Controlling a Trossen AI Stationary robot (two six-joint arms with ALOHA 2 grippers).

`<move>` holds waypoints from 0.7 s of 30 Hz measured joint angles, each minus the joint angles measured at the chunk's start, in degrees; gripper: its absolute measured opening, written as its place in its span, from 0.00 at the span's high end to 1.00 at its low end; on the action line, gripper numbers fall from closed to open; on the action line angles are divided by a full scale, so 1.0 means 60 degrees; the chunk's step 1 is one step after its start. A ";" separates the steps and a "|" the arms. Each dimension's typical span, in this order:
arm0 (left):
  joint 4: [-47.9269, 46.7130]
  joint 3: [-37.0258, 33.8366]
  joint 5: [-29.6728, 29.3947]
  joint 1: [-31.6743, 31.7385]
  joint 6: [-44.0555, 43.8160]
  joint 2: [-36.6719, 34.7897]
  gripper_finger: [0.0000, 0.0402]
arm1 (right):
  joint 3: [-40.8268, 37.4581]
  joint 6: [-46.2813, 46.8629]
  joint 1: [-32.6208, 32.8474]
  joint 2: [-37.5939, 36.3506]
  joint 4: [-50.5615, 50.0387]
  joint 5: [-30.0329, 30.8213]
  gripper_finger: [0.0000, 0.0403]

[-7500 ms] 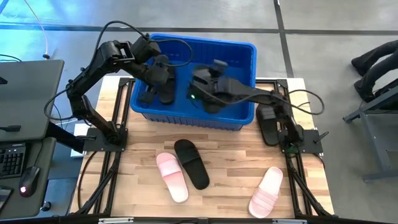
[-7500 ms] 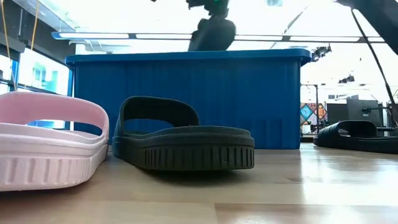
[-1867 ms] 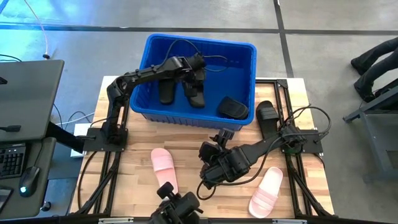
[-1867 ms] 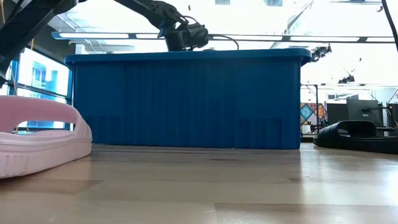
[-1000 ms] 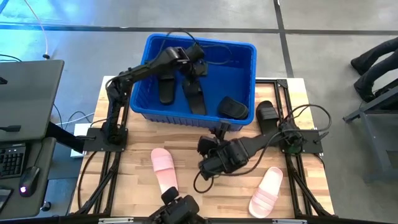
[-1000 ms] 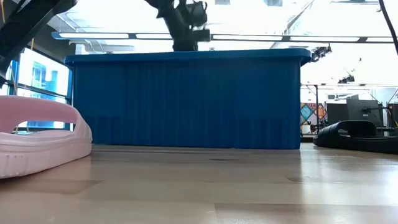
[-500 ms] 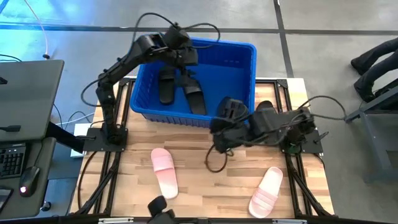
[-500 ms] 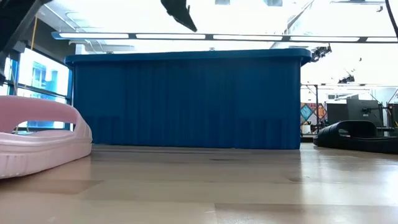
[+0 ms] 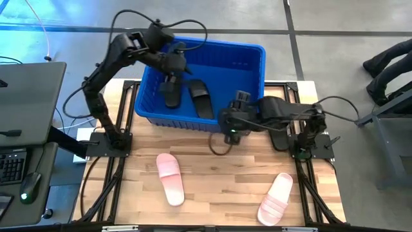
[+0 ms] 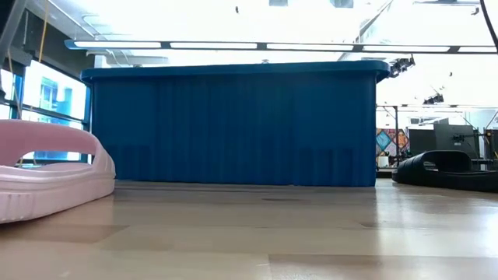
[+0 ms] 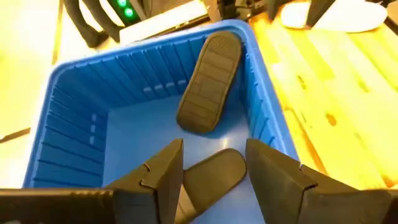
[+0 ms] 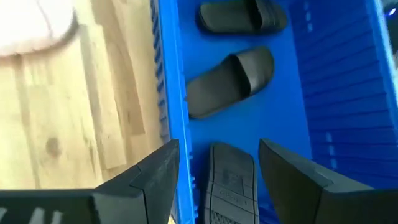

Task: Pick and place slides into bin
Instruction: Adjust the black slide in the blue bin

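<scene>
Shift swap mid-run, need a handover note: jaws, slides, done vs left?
Left gripper: jaws open, empty, above the large bright blue plastic bin, left side.
Right gripper: jaws open, empty, over the bin's near right rim.
Done: three black open-toe slides in the bin, two lying flat, the third leaning sole-out on the right wall.
Left: fourth black slide on the wooden table, right of the bin, partly under the right arm; two pale pink slides near the front.

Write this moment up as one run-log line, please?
left gripper: open, over bin | right gripper: open, at bin's front rim | black slides in bin: three | pink slides on table: two
</scene>
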 joint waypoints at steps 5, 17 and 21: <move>-0.0518 0.0000 -0.0008 0.0000 0.0047 -0.0561 0.61 | -0.0011 -0.0172 -0.0512 0.0484 0.0006 0.0420 0.48; -0.1492 -0.0004 -0.0266 0.0005 0.0388 -0.1568 0.66 | -0.0011 0.0237 -0.0300 -0.0692 0.0003 -0.0714 0.48; -0.1519 -0.0004 -0.0507 0.0025 0.0759 -0.1639 0.66 | -0.0011 0.0891 0.0203 -0.2194 -0.0004 -0.0670 0.48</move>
